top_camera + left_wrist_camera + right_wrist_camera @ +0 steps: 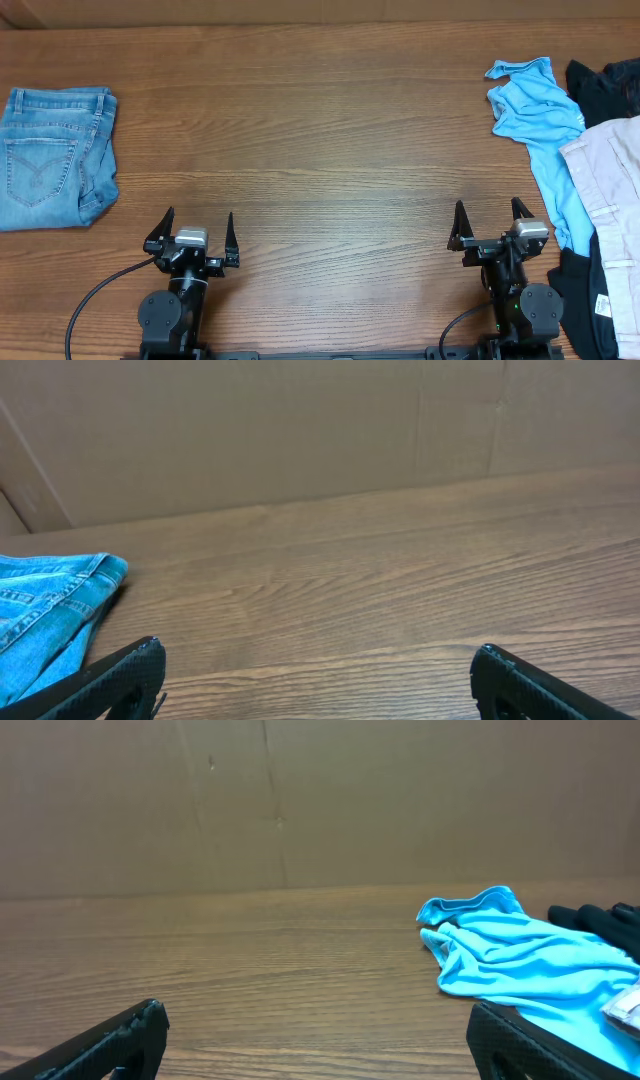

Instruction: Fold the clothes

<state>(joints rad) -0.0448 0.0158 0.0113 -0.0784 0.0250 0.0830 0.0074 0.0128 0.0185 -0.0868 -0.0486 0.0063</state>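
Observation:
A pair of light-blue denim jeans [52, 155] lies folded into a compact rectangle at the table's far left, a stitched back pocket facing up. Its edge [45, 615] shows at the left of the left wrist view. My left gripper [196, 232] stands open near the front edge, to the right of the jeans and apart from them, with nothing between its fingers [125, 675]. My right gripper [491, 222] is also open and empty near the front right, its fingers [520, 1040] wide apart over bare wood.
A heap of other garments sits at the right edge: a bright blue shirt [540, 120] also seen as the blue shirt [520, 955], a beige garment [610, 190], and black clothing [605, 85]. A cardboard wall [300, 430] rises behind the table.

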